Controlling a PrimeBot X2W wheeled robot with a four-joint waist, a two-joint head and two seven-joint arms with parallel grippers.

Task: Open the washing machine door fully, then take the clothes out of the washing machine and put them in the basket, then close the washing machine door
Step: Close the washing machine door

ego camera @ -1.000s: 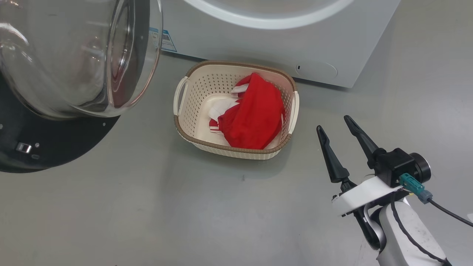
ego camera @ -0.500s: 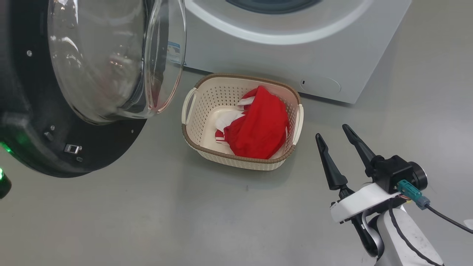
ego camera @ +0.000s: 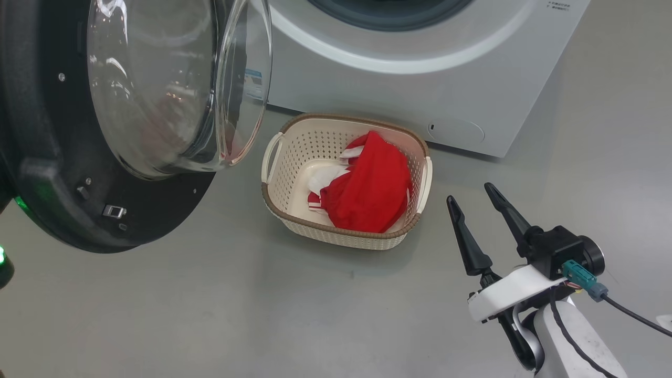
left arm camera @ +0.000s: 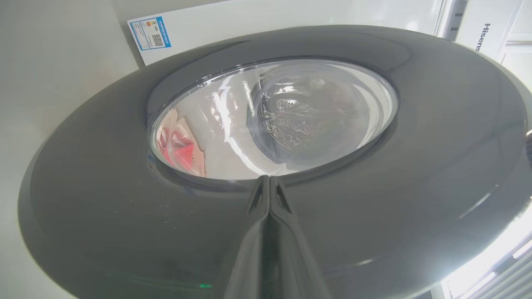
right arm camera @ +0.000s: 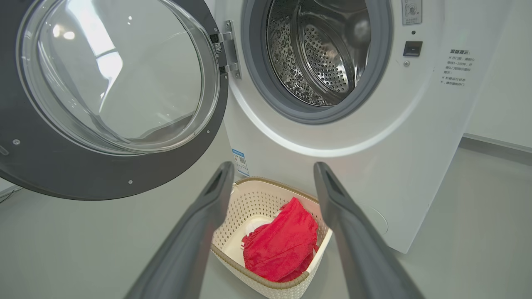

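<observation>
The washing machine door [ego camera: 52,157] stands swung open at the left, its glass bowl [ego camera: 157,89] bulging towards the basket. My left gripper [left arm camera: 269,179] is shut with nothing in it, its tips against the door's [left arm camera: 415,166] glossy outer face at the rim of the glass. The washing machine [ego camera: 394,89] shows its steel drum [right arm camera: 324,45], with no clothes visible inside. The red clothes [ego camera: 373,189] lie in the basket [ego camera: 341,231] on the floor before the machine. My right gripper [ego camera: 469,192] hangs open to the right of the basket, aimed at it [right arm camera: 273,166].
Bare grey floor [ego camera: 236,304] spreads in front of the basket and under the door. A blue label [left arm camera: 150,33] sits low on the machine's front well below the hinge [right arm camera: 228,50]. A dark part with a green light [ego camera: 4,262] shows at the left edge.
The head camera has tilted up, showing more of the machine front and the door's black face. The door has swung a little towards the machine. My right gripper has kept its pose.
</observation>
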